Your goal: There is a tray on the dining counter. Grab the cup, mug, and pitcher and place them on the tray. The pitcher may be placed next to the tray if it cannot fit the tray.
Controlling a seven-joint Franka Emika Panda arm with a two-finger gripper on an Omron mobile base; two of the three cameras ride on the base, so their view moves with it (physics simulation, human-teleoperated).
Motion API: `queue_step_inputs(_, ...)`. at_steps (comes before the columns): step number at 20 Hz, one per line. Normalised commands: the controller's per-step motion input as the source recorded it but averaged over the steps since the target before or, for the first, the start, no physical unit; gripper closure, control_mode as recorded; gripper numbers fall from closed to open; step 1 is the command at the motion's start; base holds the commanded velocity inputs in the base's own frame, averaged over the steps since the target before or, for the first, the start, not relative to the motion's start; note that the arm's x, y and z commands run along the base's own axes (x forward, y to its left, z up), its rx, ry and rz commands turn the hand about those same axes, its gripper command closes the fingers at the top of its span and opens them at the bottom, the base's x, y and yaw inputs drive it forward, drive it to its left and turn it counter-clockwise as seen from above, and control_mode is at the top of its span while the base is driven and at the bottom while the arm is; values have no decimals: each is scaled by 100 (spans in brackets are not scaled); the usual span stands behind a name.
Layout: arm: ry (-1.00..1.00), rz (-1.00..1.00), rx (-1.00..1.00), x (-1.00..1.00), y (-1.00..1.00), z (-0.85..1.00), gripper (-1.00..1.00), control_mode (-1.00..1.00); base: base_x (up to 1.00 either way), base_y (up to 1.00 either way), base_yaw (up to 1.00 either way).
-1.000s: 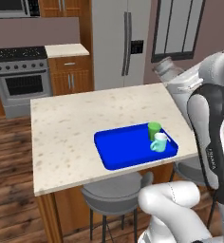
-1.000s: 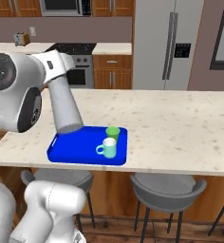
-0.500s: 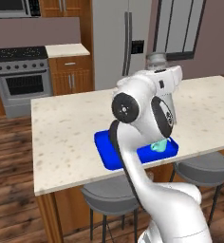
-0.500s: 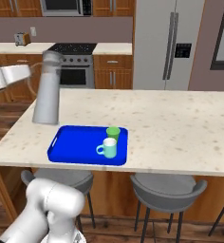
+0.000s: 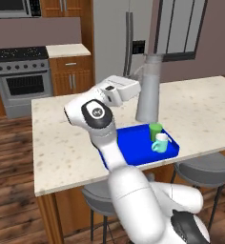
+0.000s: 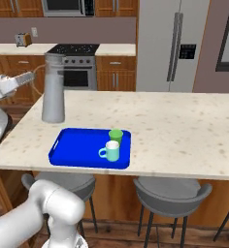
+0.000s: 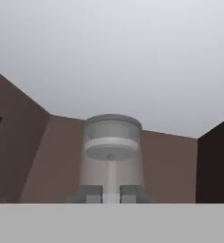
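Here, beige speckled dining counter (image 6: 184,131), wooden kitchen cabinets (image 5: 69,76), stove (image 5: 21,71)

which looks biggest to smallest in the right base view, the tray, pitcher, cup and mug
1. tray, widest by far
2. pitcher, tallest, held in the air by the gripper
3. and 4. mug and cup: about alike; the mug sits nearer the camera and hides part of the cup, so no ranking.

The cup (image 6: 116,135) and mug (image 6: 111,150) stand on the tray (image 6: 75,150), the pitcher (image 6: 54,88) held in the air by the gripper.
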Motion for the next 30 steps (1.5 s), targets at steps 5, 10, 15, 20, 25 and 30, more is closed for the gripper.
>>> queue_step_inputs(5,-12,-47,-9,20,7,-44,100,-100,0,0,0)
queue_step_inputs(10,-13,-24,-6,27,1,-40,100,-100,0,0,0)
queue_step_inputs(15,-12,-5,-1,36,0,-33,100,-100,0,0,0)
queue_step_inputs(20,-11,0,0,8,-2,-46,100,-100,0,0,0)
queue_step_inputs(25,-10,0,0,0,-8,-59,100,-100,0,0,0)
queue_step_inputs(30,-6,0,0,18,-6,-46,100,-100,0,0,0)
